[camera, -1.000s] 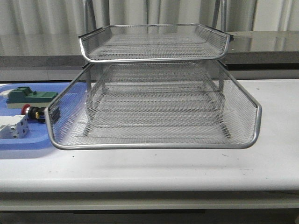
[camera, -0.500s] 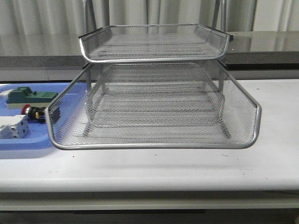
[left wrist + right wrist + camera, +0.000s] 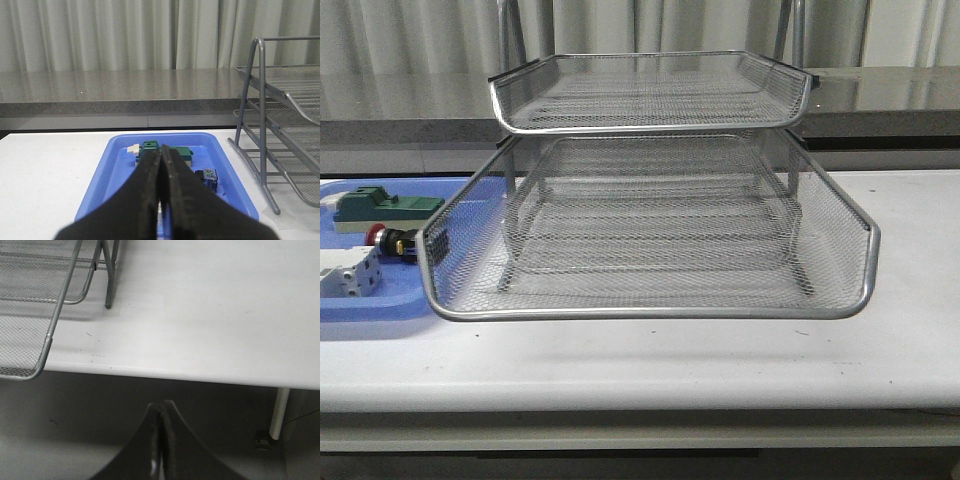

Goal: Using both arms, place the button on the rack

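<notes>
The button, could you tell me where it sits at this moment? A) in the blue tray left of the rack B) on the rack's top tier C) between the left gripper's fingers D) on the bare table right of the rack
A: the button lies in the blue tray, left of the rack, between a green block and a white block.

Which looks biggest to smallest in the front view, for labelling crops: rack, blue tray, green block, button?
1. rack, by far
2. blue tray, partly cut off and hidden by the rack
3. green block
4. button
</notes>
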Controlling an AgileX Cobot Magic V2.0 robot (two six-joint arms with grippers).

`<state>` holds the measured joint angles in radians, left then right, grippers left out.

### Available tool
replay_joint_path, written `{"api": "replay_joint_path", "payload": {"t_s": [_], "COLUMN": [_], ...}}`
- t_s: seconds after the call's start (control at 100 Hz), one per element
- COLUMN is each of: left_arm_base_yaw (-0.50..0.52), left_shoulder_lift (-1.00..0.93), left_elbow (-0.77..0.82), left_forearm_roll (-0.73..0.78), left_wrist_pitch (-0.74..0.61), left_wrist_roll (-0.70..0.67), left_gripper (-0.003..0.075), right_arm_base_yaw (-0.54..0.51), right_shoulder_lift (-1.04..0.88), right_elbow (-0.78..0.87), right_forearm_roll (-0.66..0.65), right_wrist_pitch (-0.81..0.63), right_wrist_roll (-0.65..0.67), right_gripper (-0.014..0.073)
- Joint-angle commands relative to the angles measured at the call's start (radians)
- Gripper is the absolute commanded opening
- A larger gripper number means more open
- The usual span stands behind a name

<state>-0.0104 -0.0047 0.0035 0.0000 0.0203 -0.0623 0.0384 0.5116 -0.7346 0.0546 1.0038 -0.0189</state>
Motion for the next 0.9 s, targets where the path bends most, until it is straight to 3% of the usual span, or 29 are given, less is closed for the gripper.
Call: {"api": "replay_joint_path", "payload": {"t_s": [0.0,0.57,0.74,0.89], "left_arm_base_yaw": [0.003,0.003,0.003,0.003], "left_shoulder_lift": [-0.032,-0.032,-0.032,-0.015], "left_elbow": [0.035,0.035,0.028,-0.04], "left_forearm_roll": [-0.006,-0.006,-0.006,-0.008], "left_wrist_pitch": [-0.081,-0.083,-0.159,-0.114], "left_wrist_roll": [-0.006,-0.006,-0.006,-0.006], "left_gripper": [-0.002,-0.002,-0.002,-0.002], "right_arm_base_yaw": [-0.001,-0.001,-0.001,-0.001], "right_shoulder_lift": [0.003,0.003,0.003,0.003], "right_elbow": [-0.035,-0.035,-0.035,-0.035], "right_forearm_roll": [-0.007,-0.007,-0.007,-0.007], "right_wrist_pitch": [-0.053,-0.053,-0.053,-0.053], "right_wrist_roll": [0.001,0.001,0.001,0.001], "right_gripper": [-0.0068,-0.0068,-0.0068,-0.0068]}}
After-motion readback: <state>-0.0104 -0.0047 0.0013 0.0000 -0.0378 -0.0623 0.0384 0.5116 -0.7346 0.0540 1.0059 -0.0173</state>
